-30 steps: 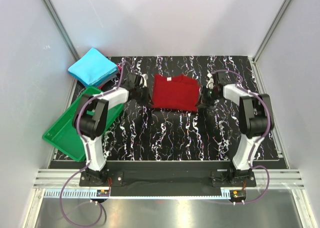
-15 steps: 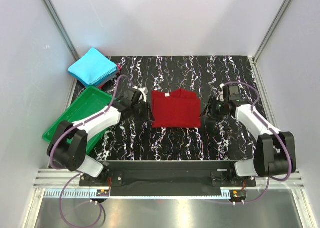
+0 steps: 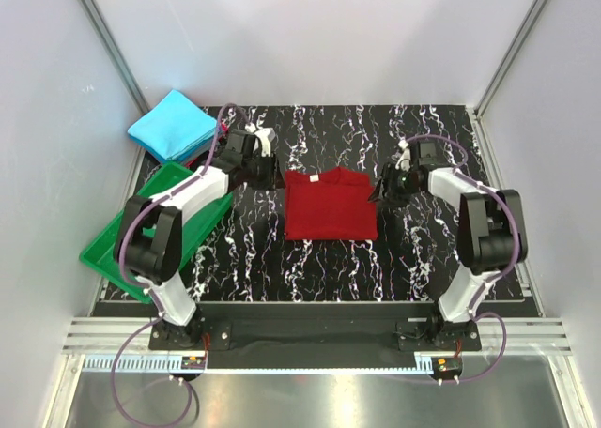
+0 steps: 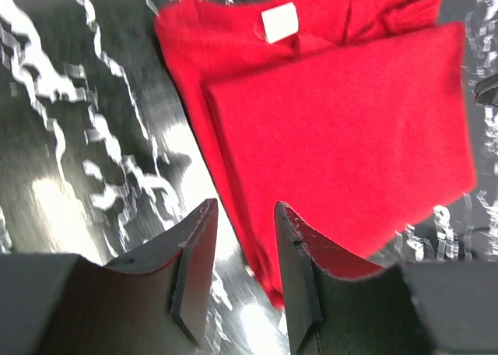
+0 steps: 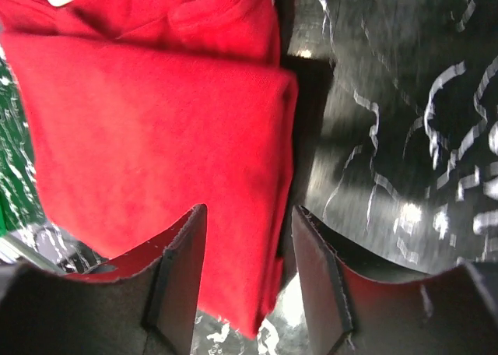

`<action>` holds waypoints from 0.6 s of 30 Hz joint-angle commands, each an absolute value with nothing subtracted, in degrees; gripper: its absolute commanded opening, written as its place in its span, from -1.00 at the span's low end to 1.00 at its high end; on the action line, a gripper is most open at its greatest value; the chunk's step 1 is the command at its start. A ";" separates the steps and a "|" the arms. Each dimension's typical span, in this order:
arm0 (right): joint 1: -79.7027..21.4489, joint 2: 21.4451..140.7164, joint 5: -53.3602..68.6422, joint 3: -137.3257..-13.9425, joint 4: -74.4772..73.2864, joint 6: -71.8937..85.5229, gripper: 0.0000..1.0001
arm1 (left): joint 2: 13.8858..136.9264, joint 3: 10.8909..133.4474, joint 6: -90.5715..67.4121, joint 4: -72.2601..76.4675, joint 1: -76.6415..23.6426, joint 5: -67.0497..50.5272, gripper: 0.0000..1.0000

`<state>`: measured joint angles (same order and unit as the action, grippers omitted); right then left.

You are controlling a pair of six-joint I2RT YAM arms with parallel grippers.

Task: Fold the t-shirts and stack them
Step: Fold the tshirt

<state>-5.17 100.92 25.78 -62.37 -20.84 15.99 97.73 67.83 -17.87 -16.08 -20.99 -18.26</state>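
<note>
Top external shows the folded dark red cloth t-shirt (image 3: 329, 203) at the middle of the black marbled table (image 3: 329, 268), and the folded bright cyan-blue cloth t-shirt (image 3: 174, 126) at its far left corner. Our left gripper (image 3: 265, 172) and right gripper (image 3: 383, 188) flank the red one, jaws parted and empty. If we pinch only one layer, we think the fold could spill open.

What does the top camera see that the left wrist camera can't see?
Only the top camera shows the folded blue t-shirt in the far left corner and the green tray. Only the left wrist camera clearly shows the small white label at the collar and, close up, the open left tool. Both show the folded red t-shirt lying on the black marbled table.
</note>
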 commanded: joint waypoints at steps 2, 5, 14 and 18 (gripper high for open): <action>-3.78 105.37 30.85 -68.37 -18.37 10.46 0.12 | 104.14 75.66 -10.29 -13.44 -20.83 -23.63 -0.21; -3.34 108.19 31.55 -70.40 -18.81 8.44 0.01 | 108.45 79.62 -9.76 -14.85 -20.74 -23.99 -0.23; -2.38 116.18 33.74 -75.93 -19.24 6.59 -0.14 | 116.36 85.51 -7.39 -17.49 -20.66 -26.10 -0.24; -1.85 117.51 35.33 -78.04 -19.86 5.63 -0.14 | 117.16 86.13 -4.66 -18.10 -20.65 -26.89 -0.23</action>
